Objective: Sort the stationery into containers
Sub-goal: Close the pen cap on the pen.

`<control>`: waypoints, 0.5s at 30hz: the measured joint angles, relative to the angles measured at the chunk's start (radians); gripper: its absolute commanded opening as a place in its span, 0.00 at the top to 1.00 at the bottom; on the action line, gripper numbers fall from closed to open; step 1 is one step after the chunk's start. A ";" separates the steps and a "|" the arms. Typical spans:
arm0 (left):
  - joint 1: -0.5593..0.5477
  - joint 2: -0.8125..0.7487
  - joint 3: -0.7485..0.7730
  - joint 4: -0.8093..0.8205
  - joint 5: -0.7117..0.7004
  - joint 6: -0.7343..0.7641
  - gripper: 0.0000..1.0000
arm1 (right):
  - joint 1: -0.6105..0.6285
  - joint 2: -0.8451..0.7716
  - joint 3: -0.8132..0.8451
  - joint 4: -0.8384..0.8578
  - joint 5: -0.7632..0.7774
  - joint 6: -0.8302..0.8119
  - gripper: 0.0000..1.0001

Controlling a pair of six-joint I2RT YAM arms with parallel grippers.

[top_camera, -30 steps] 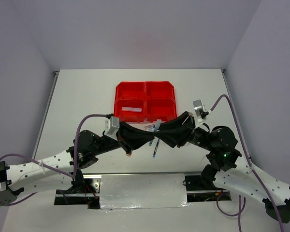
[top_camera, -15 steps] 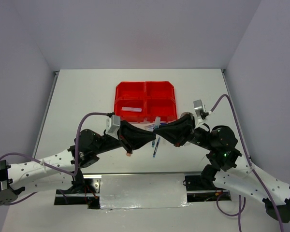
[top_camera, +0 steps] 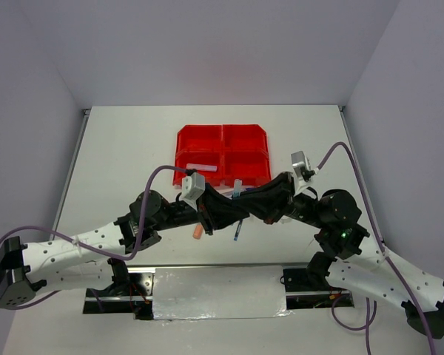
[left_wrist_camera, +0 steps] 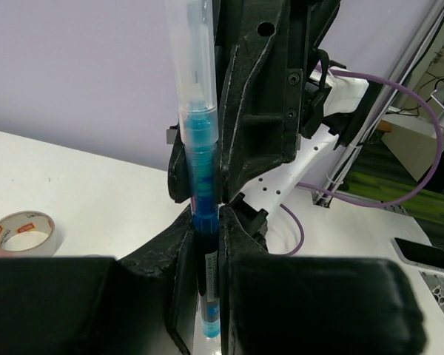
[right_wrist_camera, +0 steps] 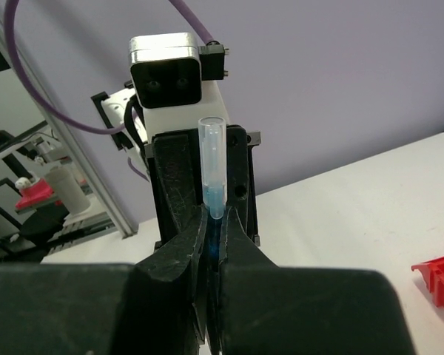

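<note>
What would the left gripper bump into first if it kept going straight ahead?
Probably the right gripper, facing the left gripper nose to nose; both seem to pinch one blue pen.

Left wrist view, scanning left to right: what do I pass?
Tape roll → blue pen, held upright → flat dark phone-like device near the right edge. The right arm and purple cable span too widely to place.

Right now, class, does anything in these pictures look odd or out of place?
Yes: one blue pen is pinched by both the left gripper and the right gripper at once, as they face each other just in front of the red bins. That is odd for sorting; it looks like a handover.
</note>
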 measured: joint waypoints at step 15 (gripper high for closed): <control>0.000 -0.048 0.000 -0.053 0.093 0.086 1.00 | 0.005 -0.025 0.000 -0.005 -0.023 0.010 0.19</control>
